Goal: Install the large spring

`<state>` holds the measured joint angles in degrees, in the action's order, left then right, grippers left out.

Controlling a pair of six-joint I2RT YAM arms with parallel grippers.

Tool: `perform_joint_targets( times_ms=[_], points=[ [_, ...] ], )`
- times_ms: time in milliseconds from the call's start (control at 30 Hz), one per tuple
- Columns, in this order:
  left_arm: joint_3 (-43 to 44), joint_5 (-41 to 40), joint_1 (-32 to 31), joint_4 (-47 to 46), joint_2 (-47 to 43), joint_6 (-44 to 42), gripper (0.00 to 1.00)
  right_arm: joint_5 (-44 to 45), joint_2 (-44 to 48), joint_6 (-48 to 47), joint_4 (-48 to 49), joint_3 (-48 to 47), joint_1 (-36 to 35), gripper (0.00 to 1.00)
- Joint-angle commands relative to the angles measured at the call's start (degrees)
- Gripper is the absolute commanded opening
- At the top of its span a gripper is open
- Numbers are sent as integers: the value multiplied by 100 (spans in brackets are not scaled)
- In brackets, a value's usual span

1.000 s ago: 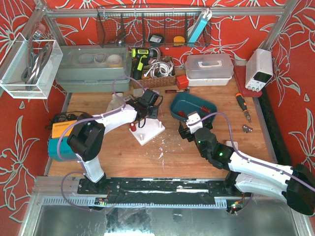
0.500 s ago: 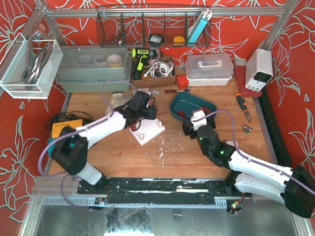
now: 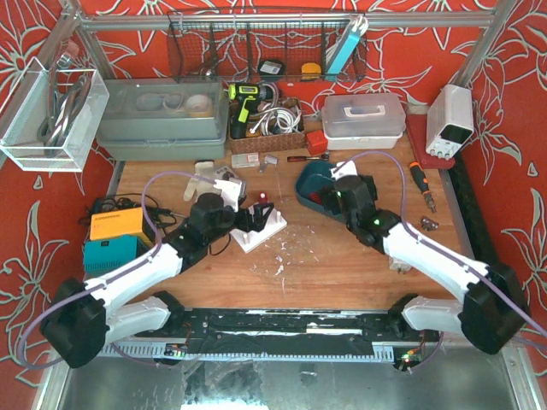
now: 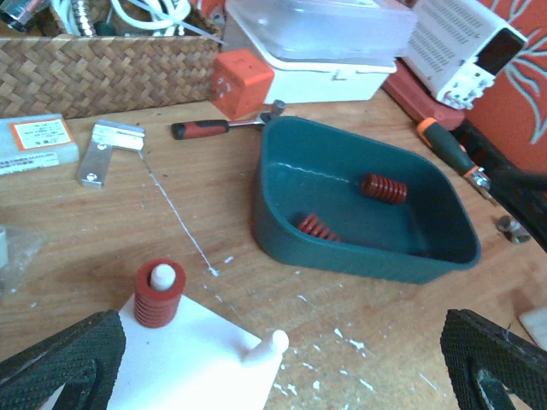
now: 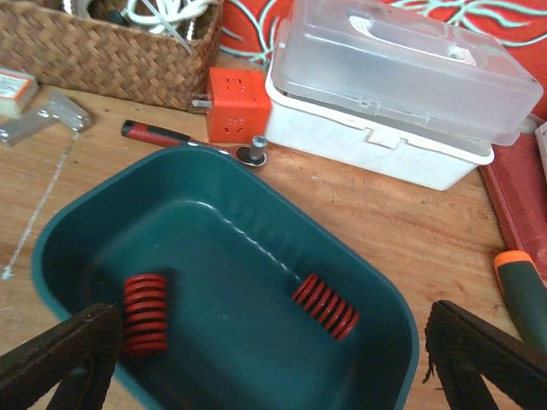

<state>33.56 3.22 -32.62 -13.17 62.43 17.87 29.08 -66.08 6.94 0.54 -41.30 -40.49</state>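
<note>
- Two arms reach over the wooden table (image 3: 342, 256): the left arm (image 3: 128, 282) slants up toward the middle, and the right arm (image 3: 427, 252) slants up and left toward the back.
- Teal bin (image 4: 359, 256) sits on the table to the right of the white plate (image 4: 197, 359), well apart from it. From above, the right wrist covers part of the bin.
- Left gripper (image 4: 278, 363) is spread wide, with a dark finger in each lower corner of its wrist view. It holds nothing and hangs just short of the plate.
- Right gripper (image 5: 273, 354) is likewise fully spread and empty, hovering over the bin's near rim.
- White plate lies flat near the table's middle. The bottom edge of the left wrist view cuts off its near part.
- Large spring (image 4: 159, 295), red, sits on the plate's back peg (image 4: 162, 275). Its long axis is vertical and its lower end is down on the plate. Only the peg's rounded white tip shows above the coils; the rest is hidden inside.
- Two loose springs lie on their sides on the bin floor, apart from each other: one (image 5: 145, 313) just beside the right gripper's left finger, the other (image 5: 325, 306) angled diagonally nearer the middle.
- Bare peg (image 4: 272, 343) stands at the plate's right corner.
- From above, the seated spring is only a small red spot, too small to make out its coils.
</note>
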Motion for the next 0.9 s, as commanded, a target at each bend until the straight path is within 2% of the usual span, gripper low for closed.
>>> perform_joint_targets(
  times_ms=[0,100,200,300,367,533,867],
  points=[
    [-541,85,-178,-981,-468,-289,100,-407,-777,-332,-1298,-862,387,96],
    [-985,50,-361,-1401,-835,-447,100,-757,-1386,-539,-1666,-1285,708,89],
    [-1224,147,-475,-1682,-933,-569,100,-1155,-1806,-639,-1770,-1491,938,75],
    [-1254,221,-503,-1771,-920,-655,100,-937,-2278,-812,-1883,-1681,1037,59],
    [-1254,174,-519,-1748,-900,-673,100,-760,-2567,-946,-2011,-1836,1190,53],
    [-1304,35,-539,-1845,-834,-761,100,-1011,-3023,-1027,-2270,-2179,1583,50],
    [-1419,-146,-535,-1864,-1093,-829,100,-1011,-3835,-1272,-2475,-2755,1783,45]
  ],
)
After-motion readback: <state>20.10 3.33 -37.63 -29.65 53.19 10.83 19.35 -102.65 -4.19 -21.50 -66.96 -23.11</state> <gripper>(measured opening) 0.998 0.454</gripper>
